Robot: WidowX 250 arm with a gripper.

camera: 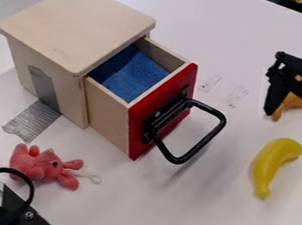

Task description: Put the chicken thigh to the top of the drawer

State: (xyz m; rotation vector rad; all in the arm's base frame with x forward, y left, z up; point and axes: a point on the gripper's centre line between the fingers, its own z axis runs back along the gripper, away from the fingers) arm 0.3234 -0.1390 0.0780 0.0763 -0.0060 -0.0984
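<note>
End effector spread, its two black fingers stood well apart at the right edge of the camera view, over the table. The chicken thigh, orange-brown, lay on the table, seen between and behind the spread fingers and partly hidden by them; whether either finger touched it could not be told. It was well apart from the wooden cabinet, to the right of it in the view.

The cabinet's drawer was pulled partway out. It had a red front, a black loop handle and a blue lining inside. The cabinet's flat top was bare wood, and a strip of grey tape ran down its side, with more grey tape on the table beside its base.

A yellow banana lay on the table below the thigh in the view, near the end effector, its narrow end toward the bottom edge. A pink plush toy with a pale string lay near the lower left, apart from the cabinet. Clear tape pieces stuck to the table between the drawer and the thigh. A black cable curved in at the lower left corner.
</note>
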